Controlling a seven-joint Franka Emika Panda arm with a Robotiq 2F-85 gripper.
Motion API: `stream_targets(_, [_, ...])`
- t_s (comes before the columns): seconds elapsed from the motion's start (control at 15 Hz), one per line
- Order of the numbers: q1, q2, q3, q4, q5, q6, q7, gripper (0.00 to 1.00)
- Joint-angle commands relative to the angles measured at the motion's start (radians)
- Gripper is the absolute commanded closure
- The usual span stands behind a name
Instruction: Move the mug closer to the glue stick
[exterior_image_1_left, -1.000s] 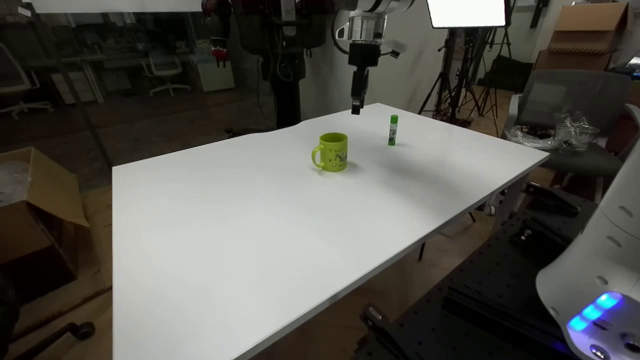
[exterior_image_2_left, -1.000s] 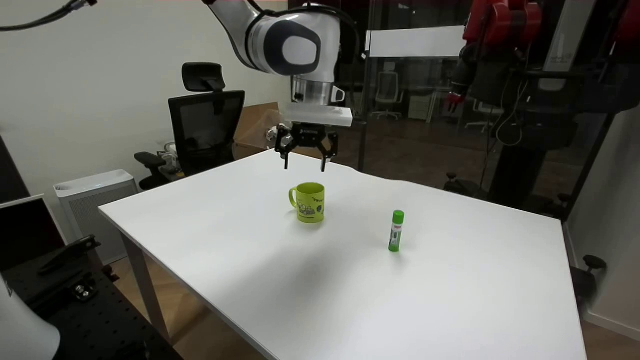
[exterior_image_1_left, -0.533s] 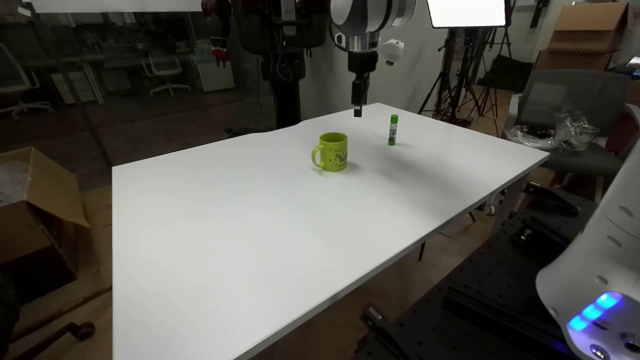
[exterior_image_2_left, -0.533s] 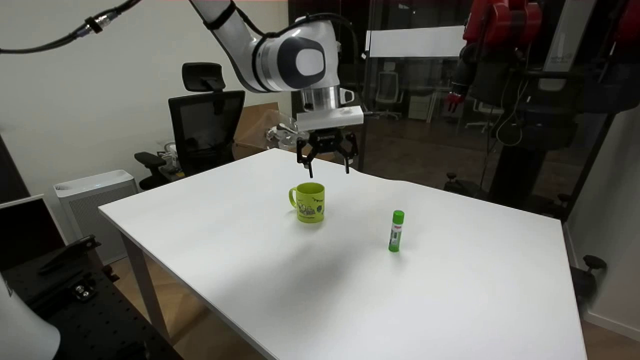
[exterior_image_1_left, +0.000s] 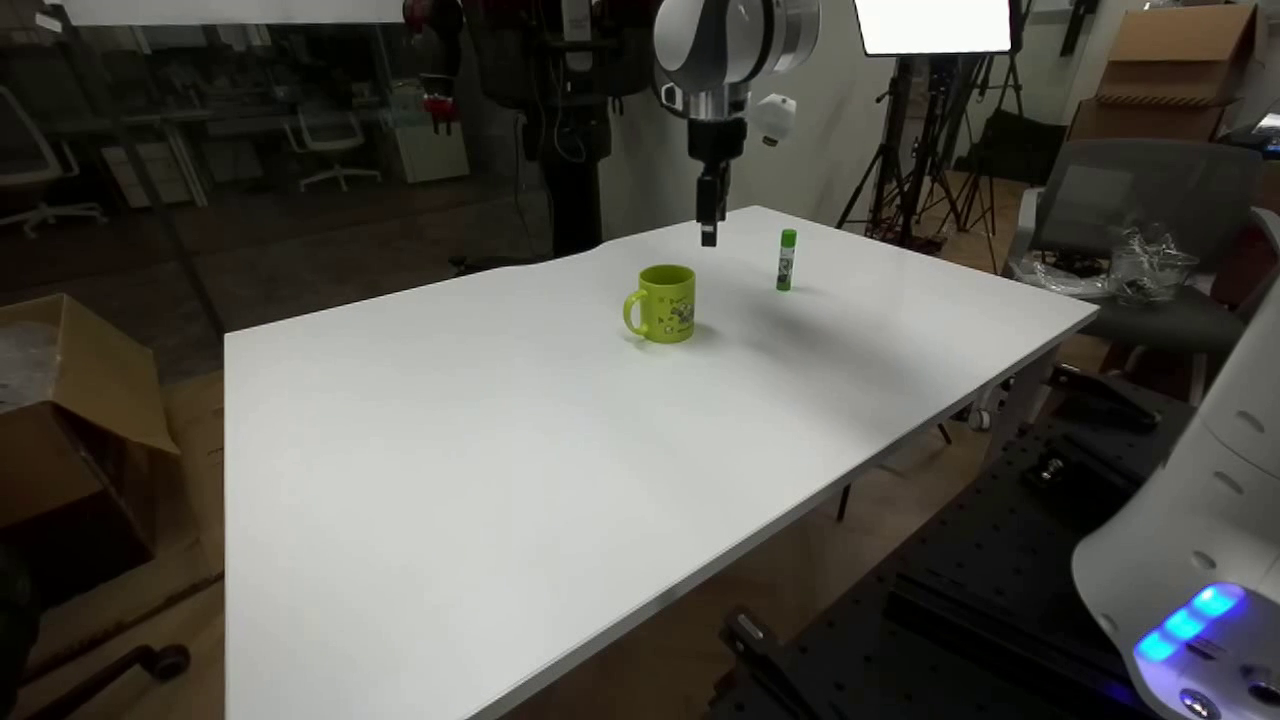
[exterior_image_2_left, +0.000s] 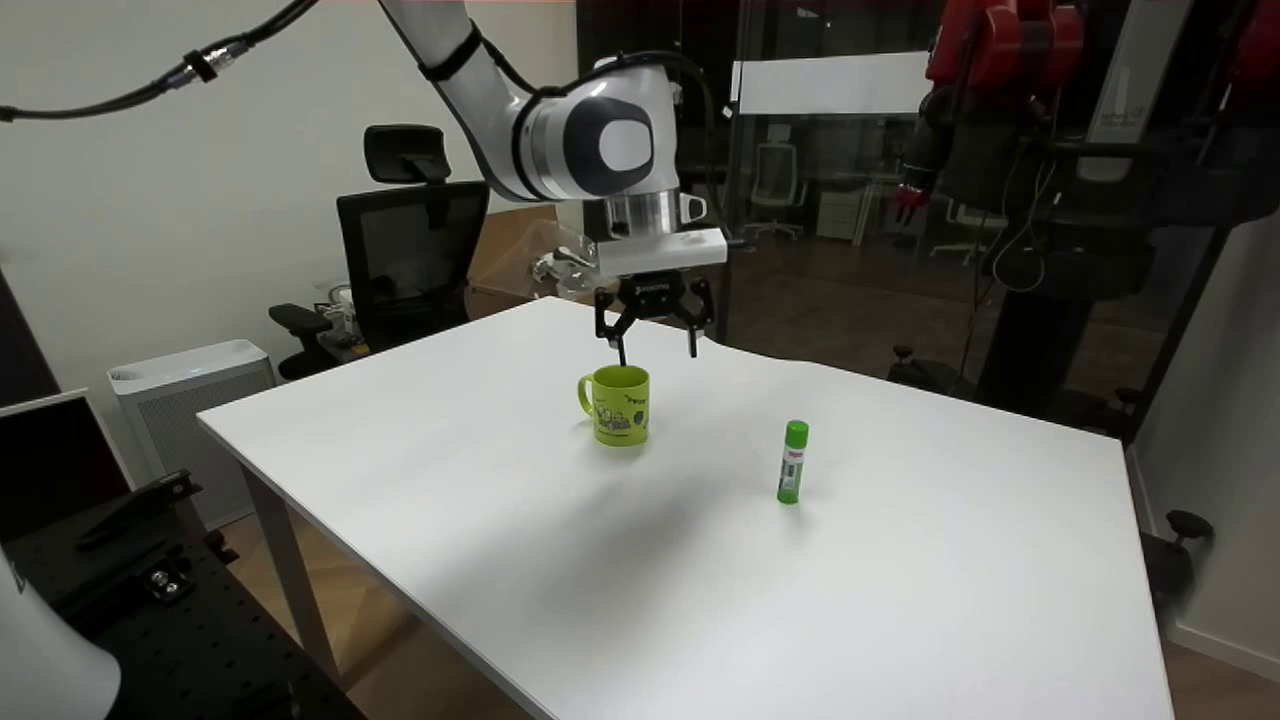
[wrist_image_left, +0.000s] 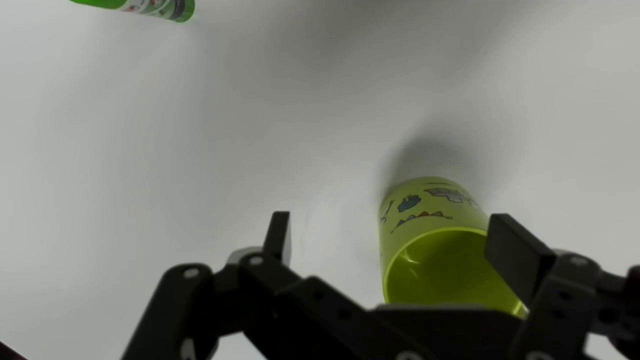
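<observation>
The lime-green mug (exterior_image_1_left: 668, 305) stands upright on the table, and it also shows in an exterior view (exterior_image_2_left: 621, 407) and in the wrist view (wrist_image_left: 434, 205). The glue stick (exterior_image_1_left: 786, 262), a slim green tube with a white label, stands upright apart from the mug; it also shows in an exterior view (exterior_image_2_left: 792, 463). In the wrist view the glue stick (wrist_image_left: 145, 6) is cut off by the top edge. My gripper (exterior_image_2_left: 657, 358) is open and empty, above the mug. In the wrist view the gripper (wrist_image_left: 390, 217) has its right finger overlapping the mug's rim; the handle is mostly hidden.
The white table (exterior_image_1_left: 450, 450) carries the mug and glue stick. A black perforated base (exterior_image_1_left: 900, 620) stands along one table side. A black chair (exterior_image_2_left: 415, 250) is beyond the table, and a red-and-black robot (exterior_image_2_left: 1010, 60) stands behind it.
My gripper has moved down and a little sideways, toward the glue stick's side in an exterior view. The fingers stay open. The mug and glue stick have not moved.
</observation>
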Motion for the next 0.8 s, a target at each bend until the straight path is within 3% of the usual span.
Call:
stream_targets(0.0, [-0.015, 0.061, 0.038, 0.091, -0.008, -0.035, -0.012, 0.00])
stream_targets(0.73, [-0.019, 0.224, 0.067, 0.280, -0.016, -0.099, -0.037, 0.00])
